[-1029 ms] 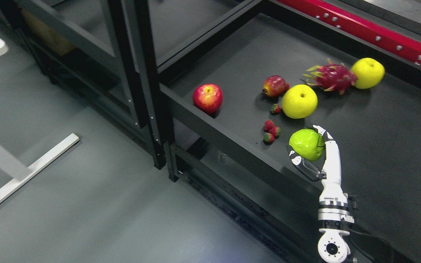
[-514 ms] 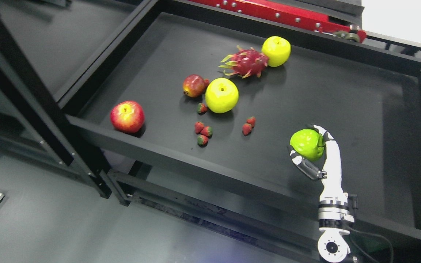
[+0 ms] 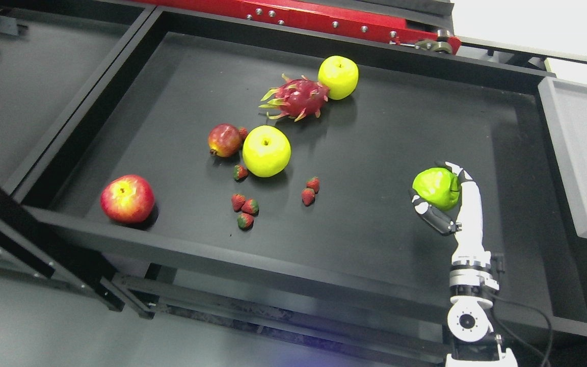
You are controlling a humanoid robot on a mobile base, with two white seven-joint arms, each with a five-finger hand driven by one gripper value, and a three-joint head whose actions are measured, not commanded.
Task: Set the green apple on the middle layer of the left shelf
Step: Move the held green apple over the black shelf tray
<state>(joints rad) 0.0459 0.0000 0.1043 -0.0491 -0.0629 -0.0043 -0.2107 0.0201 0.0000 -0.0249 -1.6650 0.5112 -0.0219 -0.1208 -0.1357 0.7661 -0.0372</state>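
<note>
Green apple sits in the right hand, fingers curled over its top and thumb underneath, above the black shelf tray. Well to the fingers' left lie two strawberries, a yellow apple and a red apple.

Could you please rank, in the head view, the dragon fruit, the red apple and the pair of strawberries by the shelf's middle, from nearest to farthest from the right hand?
From the right hand, shut on the green apple:
1. Pair of strawberries, to its left, mid-shelf.
2. Dragon fruit, farther back and left, beside a yellow apple.
3. Red apple, at the shelf's front left corner.
</note>
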